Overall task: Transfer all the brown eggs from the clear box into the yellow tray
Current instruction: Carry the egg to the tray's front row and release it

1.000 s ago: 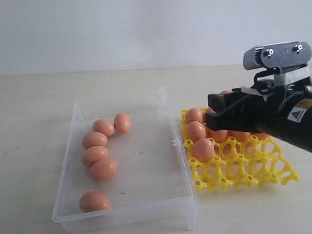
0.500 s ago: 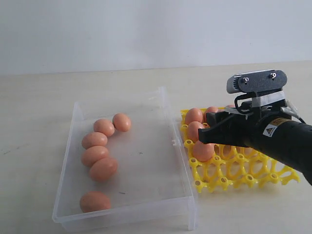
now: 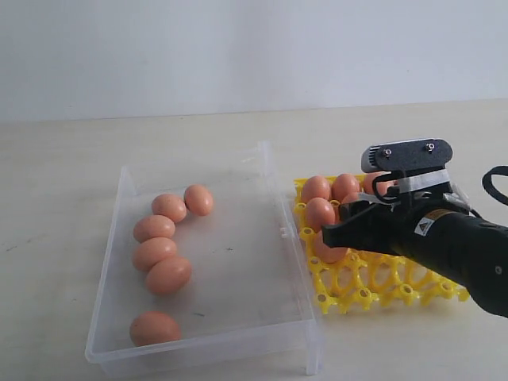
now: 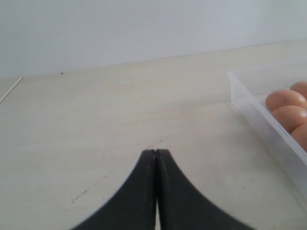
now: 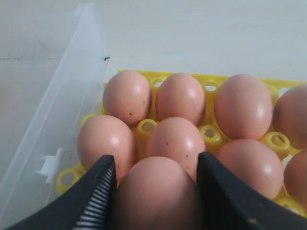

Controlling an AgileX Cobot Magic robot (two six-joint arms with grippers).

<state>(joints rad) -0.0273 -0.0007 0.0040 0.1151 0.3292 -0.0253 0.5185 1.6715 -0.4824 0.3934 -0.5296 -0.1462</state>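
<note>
Six brown eggs (image 3: 167, 275) crowd the left side of the clear box (image 3: 238, 262), leaving its right half bare for entry, while the yellow tray (image 3: 373, 298) is packed at the rear, free only along its near cups, partly under the egg-gripping right hand (image 3: 333, 234).

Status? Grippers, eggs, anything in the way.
Left gripper shut, empty. Right gripper holding egg above yellow tray. Six eggs left in box. Nothing blocking.

- We saw bright, even, diffuse light; shadows on the tabletop (image 3: 63, 238) were faint.
- We found the closest brown egg (image 5: 156, 196) soft, and the exterior view slightly grainy.
</note>
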